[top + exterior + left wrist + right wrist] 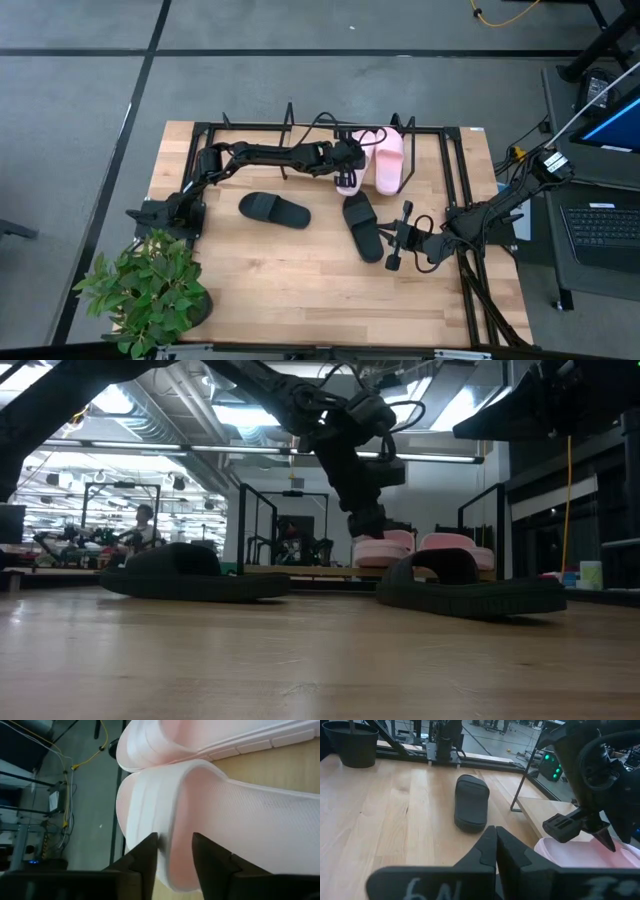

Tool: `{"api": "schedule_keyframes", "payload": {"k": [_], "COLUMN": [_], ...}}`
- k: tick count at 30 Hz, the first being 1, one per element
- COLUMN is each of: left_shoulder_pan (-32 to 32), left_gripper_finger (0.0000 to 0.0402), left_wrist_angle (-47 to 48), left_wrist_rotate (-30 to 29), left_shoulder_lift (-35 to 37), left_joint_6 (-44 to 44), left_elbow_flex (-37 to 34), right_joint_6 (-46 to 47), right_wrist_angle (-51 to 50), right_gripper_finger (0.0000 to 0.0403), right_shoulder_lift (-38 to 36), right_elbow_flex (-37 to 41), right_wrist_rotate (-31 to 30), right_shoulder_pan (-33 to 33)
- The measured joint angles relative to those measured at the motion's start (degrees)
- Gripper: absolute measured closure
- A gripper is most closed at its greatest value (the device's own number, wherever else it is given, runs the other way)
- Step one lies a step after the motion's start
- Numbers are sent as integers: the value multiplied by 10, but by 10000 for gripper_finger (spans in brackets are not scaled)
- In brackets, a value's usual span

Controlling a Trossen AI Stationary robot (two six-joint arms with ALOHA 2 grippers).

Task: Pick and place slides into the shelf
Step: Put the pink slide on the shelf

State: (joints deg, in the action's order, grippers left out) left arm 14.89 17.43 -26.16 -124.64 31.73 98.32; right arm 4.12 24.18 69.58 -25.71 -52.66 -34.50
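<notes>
Left claw on pink slide at the shelf

Your left claw [349, 170] grips a pink slide [235, 820] on the shelf [440, 150] by the desk's [300, 290] far edge; the right claw [400, 238], closed empty, waits near the right edge.

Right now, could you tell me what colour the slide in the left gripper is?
Pale pink slide, clearest in the left wrist view.

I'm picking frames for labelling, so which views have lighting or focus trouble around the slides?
Low view: bright ceiling lights behind leave the black slides and the left gripper in near silhouette. Left wrist view: the pink slide fills the frame, soft and pale. High view: evenly lit, no glare.
</notes>
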Motion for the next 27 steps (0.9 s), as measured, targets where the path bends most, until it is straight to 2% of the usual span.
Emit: {"api": "schedule_keyframes", "payload": {"k": [9,27], "left_shoulder_pan": [1,4], "left_gripper_finger": [391,400], "left_wrist_angle": [-4,-10], "left_wrist_rotate": [-4,-18], "left_shoulder_lift": [0,0], "left_joint_6": [-2,-57], "left_elbow_flex": [0,0], "right_joint_6": [0,1], "right_wrist_angle": [0,0], "right_gripper_finger": [397,397], "right_shoulder_lift": [0,0], "right_elbow_flex": [0,0], "right_wrist_rotate": [0,0], "right_shoulder_pan": [0,0]}}
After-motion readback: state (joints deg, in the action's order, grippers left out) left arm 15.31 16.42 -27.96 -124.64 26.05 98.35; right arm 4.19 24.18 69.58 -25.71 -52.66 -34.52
